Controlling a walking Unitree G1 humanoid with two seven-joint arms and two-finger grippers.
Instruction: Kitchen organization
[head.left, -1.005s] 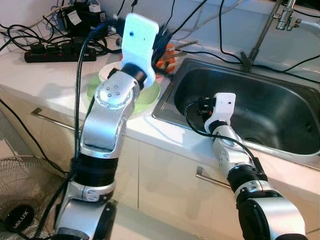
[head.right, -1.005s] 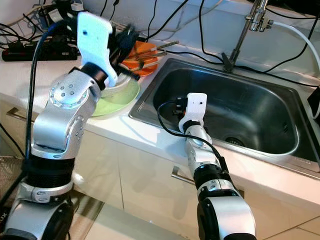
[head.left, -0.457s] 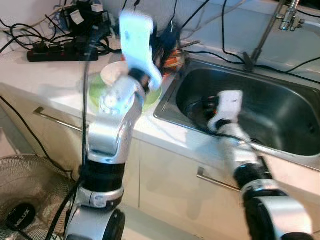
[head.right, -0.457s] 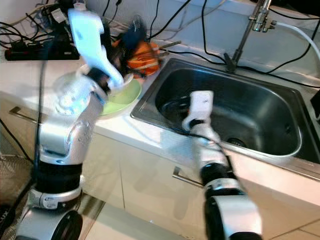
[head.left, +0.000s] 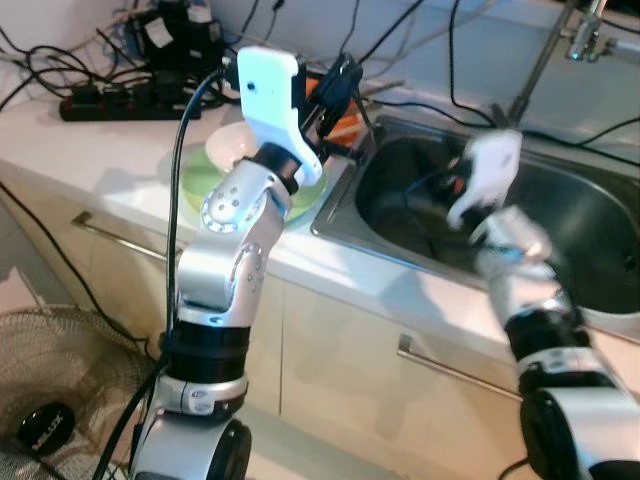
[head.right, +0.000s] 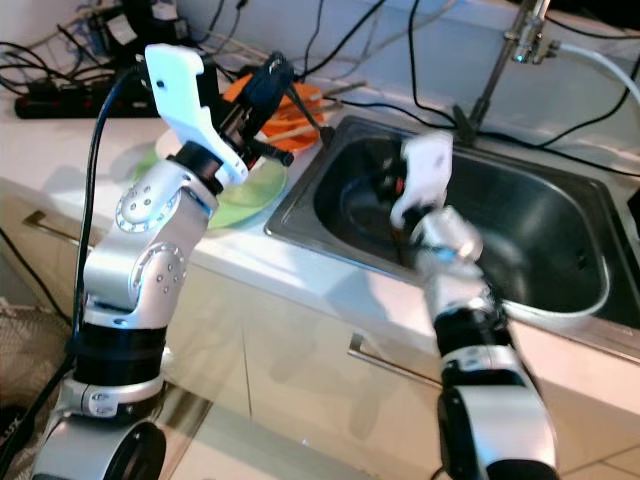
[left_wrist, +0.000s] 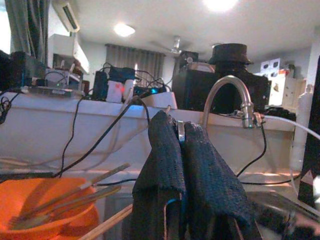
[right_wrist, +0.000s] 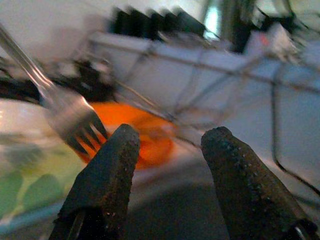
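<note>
The right claw and fork are motion-blurred, and the orange bowl is cut off by the frame edge.

Left gripper over orange bowl, right gripper (blurred) — above sink

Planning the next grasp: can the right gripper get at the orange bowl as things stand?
Probably yes. The right gripper, fingers open, faces the orange bowl from over the sink; a fork beside the line might interfere.
</note>
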